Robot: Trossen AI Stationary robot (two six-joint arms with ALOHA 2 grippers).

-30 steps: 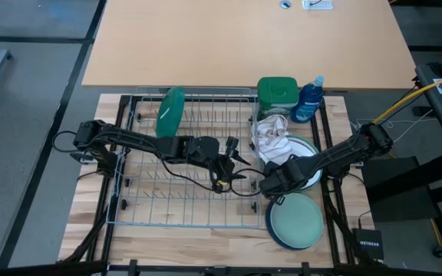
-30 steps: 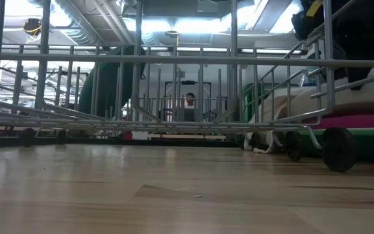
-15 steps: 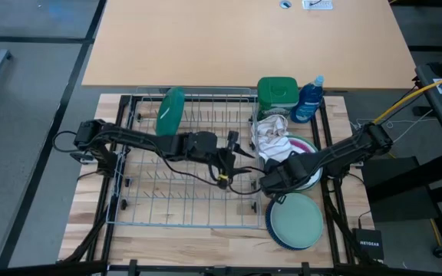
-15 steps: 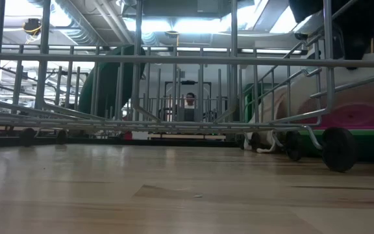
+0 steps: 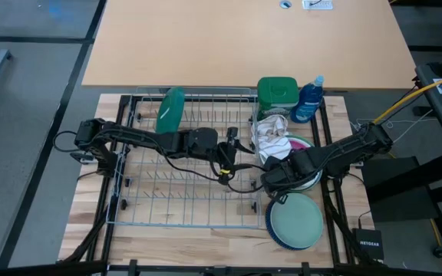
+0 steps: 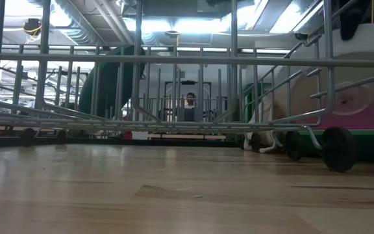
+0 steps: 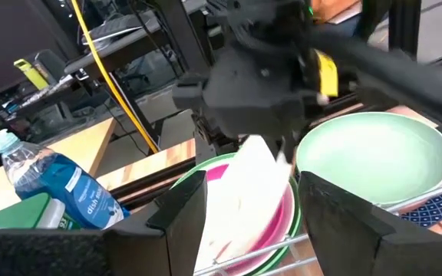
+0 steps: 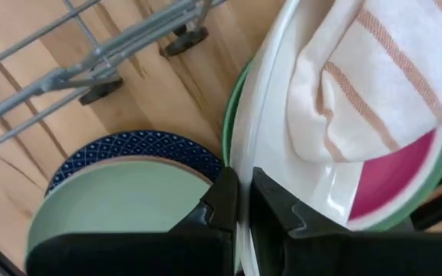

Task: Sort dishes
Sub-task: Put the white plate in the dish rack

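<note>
Your right tool [image 8: 240, 201], clamped on the white plate's [image 8: 282, 138] rim, has tilted it higher; your left tool [image 5: 230, 146], fingers apart, has edged closer.

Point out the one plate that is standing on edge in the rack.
The dark green plate, upright at the back left of the wire rack. Every other plate lies in stacks right of the rack.

Two matte black jointed arms with loose black cables along their links; the right claw [image 7: 263, 149] housing bears a yellow label, and the left claw [image 7: 244, 211] fingers are broad dark plates.
</note>
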